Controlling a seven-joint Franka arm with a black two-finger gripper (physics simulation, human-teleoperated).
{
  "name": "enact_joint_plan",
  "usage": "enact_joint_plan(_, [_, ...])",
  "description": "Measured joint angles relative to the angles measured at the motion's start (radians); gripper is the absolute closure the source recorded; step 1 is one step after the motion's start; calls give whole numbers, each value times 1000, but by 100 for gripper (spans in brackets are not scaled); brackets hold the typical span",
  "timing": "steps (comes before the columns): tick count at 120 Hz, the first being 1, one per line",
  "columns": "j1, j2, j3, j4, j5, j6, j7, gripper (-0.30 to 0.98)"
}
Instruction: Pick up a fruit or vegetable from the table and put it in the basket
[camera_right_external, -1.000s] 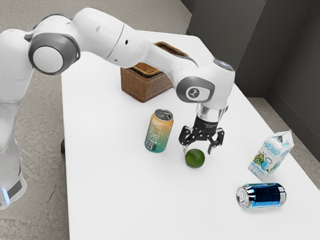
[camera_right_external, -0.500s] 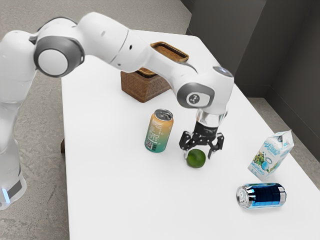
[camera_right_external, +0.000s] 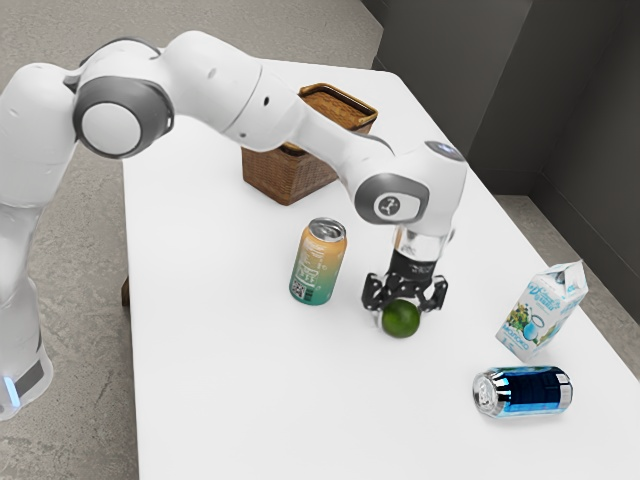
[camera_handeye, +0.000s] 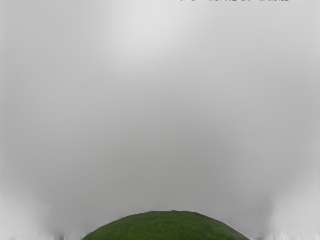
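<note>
In the exterior view my gripper (camera_right_external: 401, 316) is down at the table, its narrowed fingers at both sides of the round green lime (camera_right_external: 401, 319), shut on it. The lime partly covers the fingertips. The wrist view has the top of the lime (camera_handeye: 166, 227) at its lower edge, centred under my hand. Behind the forearm, toward the table's far end, stands the brown woven basket (camera_right_external: 288, 176), its rim partly hidden by the arm.
An orange-and-green can (camera_right_external: 318, 262) stands upright a short way to the exterior view's left of my gripper. Toward that view's right are an upright milk carton (camera_right_external: 541, 308) and a blue can (camera_right_external: 524, 391) lying on its side on the white table (camera_right_external: 230, 380).
My hand has come down around the lime and the fingers have drawn together on it. The lime has shifted slightly toward the exterior view's right.
</note>
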Motion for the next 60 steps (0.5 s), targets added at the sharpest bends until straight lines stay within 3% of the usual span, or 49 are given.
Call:
enact_joint_plan(31, [1, -37, -1, 0, -1, -1, -34, 32])
enact_joint_plan(60, [17, -148, 8, 0, 6, -43, -52, 30])
